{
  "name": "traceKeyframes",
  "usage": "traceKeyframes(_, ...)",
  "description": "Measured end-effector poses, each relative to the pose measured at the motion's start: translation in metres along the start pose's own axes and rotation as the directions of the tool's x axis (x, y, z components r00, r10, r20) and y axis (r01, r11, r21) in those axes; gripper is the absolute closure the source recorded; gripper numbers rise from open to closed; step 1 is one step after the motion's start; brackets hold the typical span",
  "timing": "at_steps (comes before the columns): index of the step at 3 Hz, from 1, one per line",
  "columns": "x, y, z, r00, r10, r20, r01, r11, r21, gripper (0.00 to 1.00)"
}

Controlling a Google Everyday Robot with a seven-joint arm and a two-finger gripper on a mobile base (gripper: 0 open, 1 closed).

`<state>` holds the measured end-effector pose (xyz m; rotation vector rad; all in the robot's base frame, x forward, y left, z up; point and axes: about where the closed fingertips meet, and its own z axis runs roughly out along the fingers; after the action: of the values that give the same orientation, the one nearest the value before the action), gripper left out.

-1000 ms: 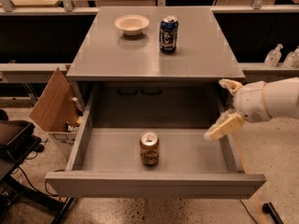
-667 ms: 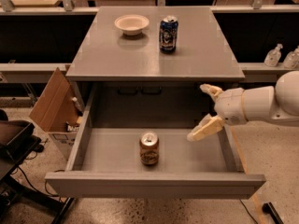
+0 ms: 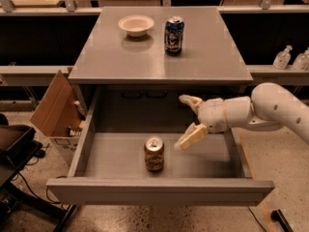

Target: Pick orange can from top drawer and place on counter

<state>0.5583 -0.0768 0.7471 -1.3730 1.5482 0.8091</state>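
Inside the pulled-out top drawer (image 3: 159, 191), the orange can (image 3: 154, 153) stands upright near the front. The hand (image 3: 189, 120) hovers just right of it, fingers (image 3: 191, 137) spread wide; I'd lower it, centre the can between them, then close.

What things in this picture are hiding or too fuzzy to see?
Camera view:
- Back of the top drawer: hidden in shadow under the counter.
- Orange can label: too blurry to read.
- Cardboard box contents: partly hidden by the drawer.
- Arm behind the open claw, which hangs over the drawer right of the can: cut off by the right edge.
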Motion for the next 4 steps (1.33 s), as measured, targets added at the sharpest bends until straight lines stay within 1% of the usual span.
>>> traceKeyframes(1, 0.011, 0.011, 0.023, 0.999, -0.015, 0.037, 0.018, 0.9957, -0.090, 0.00)
traceKeyframes(2, 0.025, 0.017, 0.042, 0.997, -0.019, 0.077, 0.030, 0.9892, -0.143, 0.00)
traceKeyframes(3, 0.038, 0.023, 0.059, 0.994, -0.027, 0.110, 0.049, 0.9795, -0.195, 0.02)
traceKeyframes(4, 0.042, 0.030, 0.065, 0.992, -0.042, 0.118, 0.069, 0.9689, -0.238, 0.24)
